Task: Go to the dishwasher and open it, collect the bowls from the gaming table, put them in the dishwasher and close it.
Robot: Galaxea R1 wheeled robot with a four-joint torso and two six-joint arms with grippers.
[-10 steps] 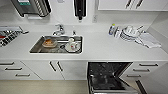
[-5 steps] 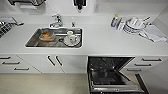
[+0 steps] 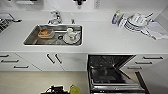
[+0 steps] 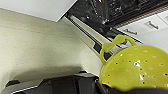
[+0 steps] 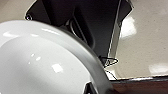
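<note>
Two bowls, yellow (image 4: 136, 68) and white (image 5: 42, 62), near open dishwasher (image 3: 112, 72).

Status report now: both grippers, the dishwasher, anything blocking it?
Left wrist view: yellow perforated bowl. Right wrist view: white bowl. Both appear held. Dishwasher open, door down, rack showing. Nothing seen blocking it.

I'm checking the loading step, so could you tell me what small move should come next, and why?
Probably ease the yellow perforated bowl toward the open dishwasher: its door is down and its dark racks are exposed, while the bowl is off to the side over the floor.
</note>
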